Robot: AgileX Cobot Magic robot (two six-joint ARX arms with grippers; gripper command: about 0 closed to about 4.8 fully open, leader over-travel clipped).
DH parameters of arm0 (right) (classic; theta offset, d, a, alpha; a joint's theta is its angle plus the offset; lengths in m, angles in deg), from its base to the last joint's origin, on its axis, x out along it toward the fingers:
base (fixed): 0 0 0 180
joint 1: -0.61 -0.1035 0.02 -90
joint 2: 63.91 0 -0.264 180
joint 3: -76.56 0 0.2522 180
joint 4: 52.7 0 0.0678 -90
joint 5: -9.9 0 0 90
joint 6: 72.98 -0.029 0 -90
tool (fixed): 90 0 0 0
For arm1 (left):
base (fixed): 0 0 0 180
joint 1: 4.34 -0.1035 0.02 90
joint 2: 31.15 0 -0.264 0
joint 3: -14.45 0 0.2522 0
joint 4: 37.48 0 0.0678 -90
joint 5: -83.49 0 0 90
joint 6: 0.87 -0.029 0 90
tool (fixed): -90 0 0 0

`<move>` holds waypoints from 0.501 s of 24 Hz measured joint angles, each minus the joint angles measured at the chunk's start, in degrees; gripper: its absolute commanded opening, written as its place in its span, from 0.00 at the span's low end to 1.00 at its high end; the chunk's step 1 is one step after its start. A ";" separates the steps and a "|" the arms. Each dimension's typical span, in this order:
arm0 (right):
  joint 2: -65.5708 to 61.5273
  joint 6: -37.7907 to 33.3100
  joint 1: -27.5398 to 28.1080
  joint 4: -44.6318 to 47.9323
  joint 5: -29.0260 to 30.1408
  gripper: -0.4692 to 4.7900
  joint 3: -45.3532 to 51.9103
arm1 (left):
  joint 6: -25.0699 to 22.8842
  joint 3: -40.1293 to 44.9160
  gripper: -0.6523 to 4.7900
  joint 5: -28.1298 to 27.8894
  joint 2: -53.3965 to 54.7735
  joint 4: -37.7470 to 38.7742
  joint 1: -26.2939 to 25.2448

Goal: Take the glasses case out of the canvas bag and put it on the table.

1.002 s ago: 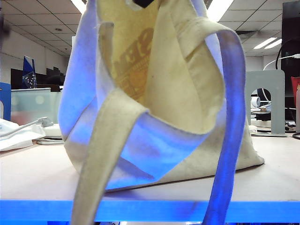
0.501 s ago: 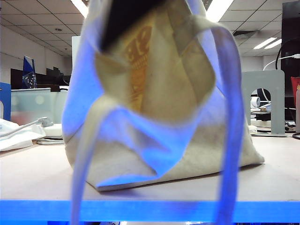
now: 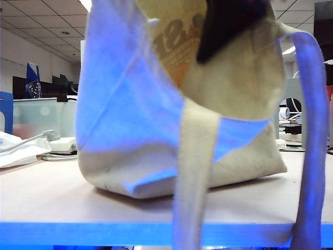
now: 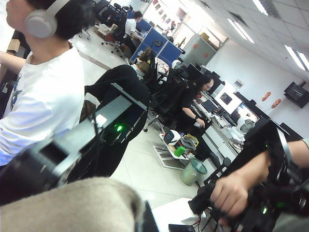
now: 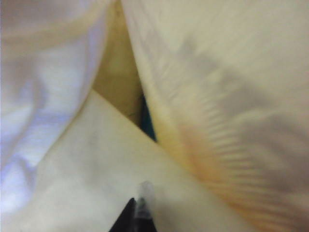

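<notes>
The canvas bag (image 3: 130, 114) stands slumped on the table (image 3: 47, 198), its top pulled up out of the exterior view. One strap (image 3: 195, 177) hangs down in front and another (image 3: 315, 130) at the right. My right arm shows as a dark shape (image 3: 229, 26) in the bag's mouth. My right gripper (image 5: 140, 211) is shut inside the bag, over pale folds of canvas (image 5: 96, 159). A thin dark teal sliver (image 5: 147, 123) shows between folds; I cannot tell if it is the glasses case. My left gripper (image 4: 145, 220) is shut against a bunch of the bag's canvas (image 4: 72, 205).
A white cable and cloth (image 3: 23, 148) lie at the table's left. A grey metal stand (image 3: 299, 104) is behind at the right. The left wrist view looks out at a person with headphones (image 4: 43, 92) and a hand (image 4: 231, 193) on a controller.
The dark arm in the bag's mouth has swung from the upper middle to the upper right, dragging the mouth and both straps rightward. The front strap has shifted from left of centre to centre.
</notes>
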State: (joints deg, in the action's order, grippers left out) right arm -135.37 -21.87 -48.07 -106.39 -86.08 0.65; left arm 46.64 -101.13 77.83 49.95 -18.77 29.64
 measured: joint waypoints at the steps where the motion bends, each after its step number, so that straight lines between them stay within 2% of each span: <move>1: -1.03 -0.70 -0.02 0.00 0.72 0.08 1.40 | 0.04 0.00 0.11 -0.37 0.00 -0.37 0.07; 4: -3.19 -7.67 -2.21 2.05 4.09 0.08 1.97 | 0.07 0.00 0.11 -2.14 -0.13 -1.33 0.11; 6: -3.52 -11.89 -6.08 12.76 4.81 0.08 1.75 | 0.04 0.00 0.11 -3.63 -0.17 -1.40 0.11; 8: -4.94 -15.85 -6.84 18.45 6.47 0.08 -0.39 | 0.07 0.00 0.11 -4.00 -0.17 -1.53 0.13; 12: -13.66 -18.08 -6.86 17.84 9.75 0.08 -1.97 | 0.07 -0.02 0.11 -5.03 -0.33 -1.53 1.70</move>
State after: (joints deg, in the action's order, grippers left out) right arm -149.03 -39.95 -54.94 -88.55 -76.33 -1.32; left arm 46.70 -101.15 72.80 49.62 -20.30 31.34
